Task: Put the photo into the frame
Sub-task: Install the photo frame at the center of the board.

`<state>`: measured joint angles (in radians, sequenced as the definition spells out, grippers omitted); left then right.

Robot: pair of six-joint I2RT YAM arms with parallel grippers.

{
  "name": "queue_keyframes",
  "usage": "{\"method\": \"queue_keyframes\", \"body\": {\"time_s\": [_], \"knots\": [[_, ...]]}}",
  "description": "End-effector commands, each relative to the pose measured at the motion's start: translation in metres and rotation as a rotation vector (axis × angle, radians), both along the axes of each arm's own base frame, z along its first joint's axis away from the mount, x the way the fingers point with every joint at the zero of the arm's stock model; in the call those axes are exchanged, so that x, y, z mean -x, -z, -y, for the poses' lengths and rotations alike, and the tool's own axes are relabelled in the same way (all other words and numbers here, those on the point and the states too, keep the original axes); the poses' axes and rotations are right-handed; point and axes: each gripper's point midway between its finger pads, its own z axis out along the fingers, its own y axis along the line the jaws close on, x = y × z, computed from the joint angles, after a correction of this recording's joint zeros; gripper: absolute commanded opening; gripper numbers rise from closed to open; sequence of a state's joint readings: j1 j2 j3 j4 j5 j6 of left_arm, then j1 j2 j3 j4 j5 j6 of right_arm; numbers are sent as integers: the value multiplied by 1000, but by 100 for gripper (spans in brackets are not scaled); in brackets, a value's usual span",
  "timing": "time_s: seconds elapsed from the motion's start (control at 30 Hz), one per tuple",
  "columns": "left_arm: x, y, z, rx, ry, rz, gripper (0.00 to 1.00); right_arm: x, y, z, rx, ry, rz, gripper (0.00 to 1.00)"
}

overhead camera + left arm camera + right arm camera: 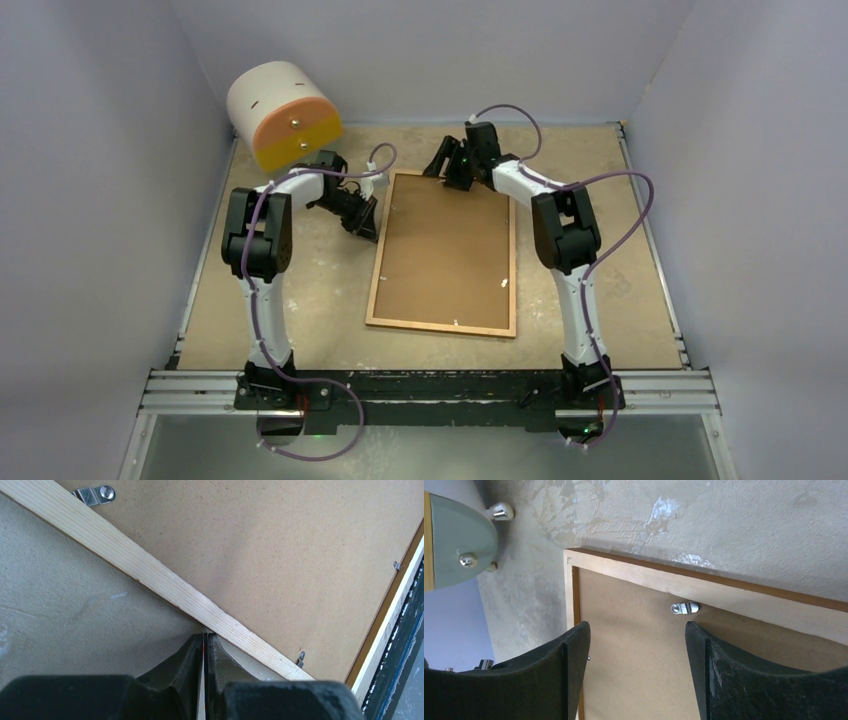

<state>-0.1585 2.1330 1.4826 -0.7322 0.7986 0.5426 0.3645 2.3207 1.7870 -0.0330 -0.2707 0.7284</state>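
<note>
Pale walls enclose a mottled beige table (300, 300). At its centre the frame (440, 327) lies face down, filled by a brown backing board (445, 250). The photo shows in no view, and whether it lies beneath the board cannot be told. A white-and-orange drum (283, 115) stands at the far left corner. The left gripper (205, 640) has its fingers pressed together, tips just beside the frame's left rail. The right gripper (638, 630) hangs with jaws spread wide over the top rail, above a small metal turn clip (684, 608). Probable hazards: nothing pins the frame, so a sideways push on the clip could slide or rotate it. The closed left tips could ride over the rail rather than brace it.
</note>
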Motion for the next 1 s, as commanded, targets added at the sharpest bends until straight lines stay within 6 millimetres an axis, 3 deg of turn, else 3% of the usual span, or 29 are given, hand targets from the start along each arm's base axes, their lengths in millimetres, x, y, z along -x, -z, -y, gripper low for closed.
{"method": "queue_keyframes", "body": {"time_s": [0.0,0.47,0.77,0.97], "knots": [[4,7,-6,-61,26,24,10,-8,2,3,19,19,2,71],[5,10,-4,-67,42,27,9,-15,12,-3,-33,56,-18,68],[6,11,-5,-74,49,28,9,-28,8,-2,-58,118,15,65],[8,13,-6,-79,54,29,9,-20,0,3,-43,121,21,64]]}}
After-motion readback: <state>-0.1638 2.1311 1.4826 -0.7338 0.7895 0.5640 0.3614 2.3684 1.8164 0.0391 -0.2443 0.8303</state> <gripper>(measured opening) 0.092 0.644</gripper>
